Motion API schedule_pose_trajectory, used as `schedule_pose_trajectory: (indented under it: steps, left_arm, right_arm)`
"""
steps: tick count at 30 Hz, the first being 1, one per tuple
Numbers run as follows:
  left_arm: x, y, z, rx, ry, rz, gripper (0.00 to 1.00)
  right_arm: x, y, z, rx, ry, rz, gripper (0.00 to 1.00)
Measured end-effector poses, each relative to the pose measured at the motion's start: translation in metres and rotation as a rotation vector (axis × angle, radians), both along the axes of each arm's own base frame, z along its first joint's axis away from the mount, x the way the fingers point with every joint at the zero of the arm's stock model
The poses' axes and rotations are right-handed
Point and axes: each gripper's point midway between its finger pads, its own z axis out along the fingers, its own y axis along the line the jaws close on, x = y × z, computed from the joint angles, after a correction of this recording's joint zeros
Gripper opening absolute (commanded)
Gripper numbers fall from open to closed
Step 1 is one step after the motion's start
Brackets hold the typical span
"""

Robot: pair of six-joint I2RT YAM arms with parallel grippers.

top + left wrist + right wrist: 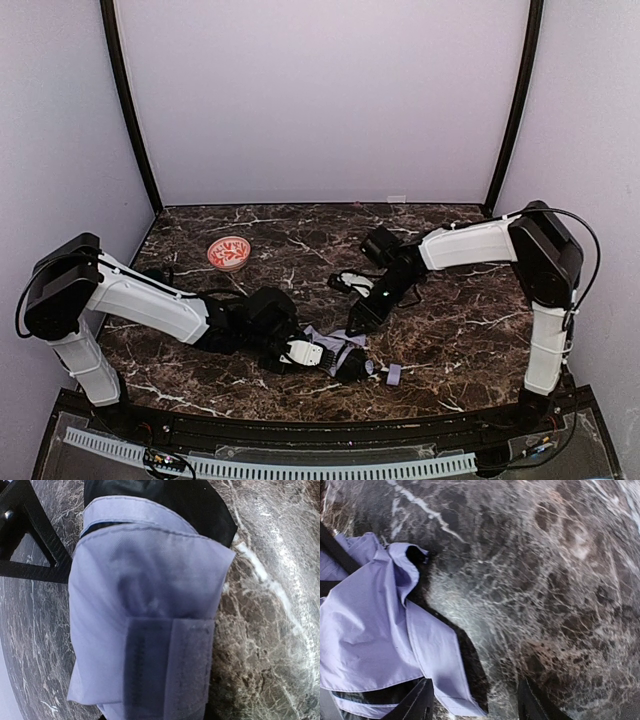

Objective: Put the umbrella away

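The umbrella (332, 340) lies collapsed on the dark marble table (450, 300), near the front edge and about midway between the two arms. It is a loose bundle of pale lavender fabric with black showing beneath. Its small lavender handle (393, 375) sticks out to the right, just beside the bundle.

The left gripper (325, 355) reaches in from the left and sits against the bundle. In the left wrist view the umbrella (150, 605) fills most of the picture. The cloth is smooth, finely woven and folded over itself with stitched hems, and a flat lavender closing strap (170, 670) lies across its lower part. The glossy black underside (200, 505) shows at the top. One black, open-framed finger (30, 571) of the right gripper shows at the fabric's left edge and the left gripper's own fingers are almost hidden, so I cannot tell whether this pincer has hold of the cloth.

The right gripper (358, 322) points down at the far side of the bundle. In its wrist view the jaws of the right gripper (475, 690) stand partly apart and clamp nothing. A hemmed corner of the crumpled umbrella (365, 630) lies between them, close to the left-hand finger, and polished, white-veined stone (545, 580) fills the rest.

A small round red-patterned bowl (229, 253) sits well apart, toward the back left.
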Motion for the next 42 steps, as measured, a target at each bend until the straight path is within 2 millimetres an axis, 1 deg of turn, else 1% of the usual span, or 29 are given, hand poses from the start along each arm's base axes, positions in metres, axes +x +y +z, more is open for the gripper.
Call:
schedule_pose_trajectory:
  steps: [3, 5, 7, 10, 11, 14, 16, 18, 21, 23, 25, 30, 35, 42]
  left_arm:
    - [0.000, 0.000, 0.000, 0.002, -0.002, 0.000, 0.00]
    - [0.000, 0.000, 0.000, 0.002, -0.002, 0.000, 0.00]
    - [0.000, 0.000, 0.000, 0.002, -0.002, 0.001, 0.00]
    - [0.000, 0.000, -0.001, 0.004, -0.002, 0.001, 0.00]
    - [0.000, 0.000, -0.001, 0.004, -0.002, 0.001, 0.00]
    - [0.000, 0.000, -0.001, 0.004, -0.002, 0.001, 0.00]
    - [0.000, 0.000, -0.001, 0.004, -0.002, 0.001, 0.00]
    - [0.000, 0.000, -0.001, 0.004, -0.002, 0.001, 0.00]
    - [0.000, -0.001, 0.002, 0.001, -0.005, 0.001, 0.00]
    - [0.002, -0.002, 0.003, -0.001, -0.012, 0.000, 0.00]
    - [0.005, -0.002, 0.004, 0.003, -0.025, 0.009, 0.00]
    - [0.009, -0.002, 0.004, 0.014, -0.033, 0.012, 0.00]
    - [0.015, -0.004, 0.005, 0.022, -0.052, 0.025, 0.00]
    - [0.017, -0.005, 0.005, 0.030, -0.056, 0.030, 0.00]
  right_arm:
    - [-0.009, 0.005, 0.001, 0.031, 0.034, 0.044, 0.52]
    - [-0.016, 0.007, 0.001, 0.046, 0.062, 0.070, 0.45]
    - [-0.023, 0.007, 0.001, 0.058, 0.094, 0.088, 0.32]
    - [-0.034, 0.006, -0.002, 0.065, 0.153, 0.109, 0.05]
    - [-0.037, 0.005, -0.003, 0.063, 0.167, 0.114, 0.00]
    - [-0.042, 0.004, -0.003, 0.065, 0.196, 0.118, 0.00]
    - [-0.038, 0.004, -0.001, 0.066, 0.192, 0.097, 0.00]
    - [-0.029, 0.003, 0.002, 0.060, 0.169, 0.055, 0.00]
    - [0.002, 0.003, 0.019, 0.058, 0.077, -0.027, 0.00]
    - [0.026, 0.009, 0.038, 0.074, -0.008, -0.069, 0.00]
    - [0.037, 0.014, 0.047, 0.075, -0.061, -0.086, 0.00]
    - [0.046, 0.009, 0.046, 0.003, -0.128, -0.112, 0.00]
    - [0.058, 0.012, 0.059, -0.025, -0.149, -0.130, 0.00]
    - [0.062, 0.016, 0.071, -0.041, -0.126, -0.162, 0.00]
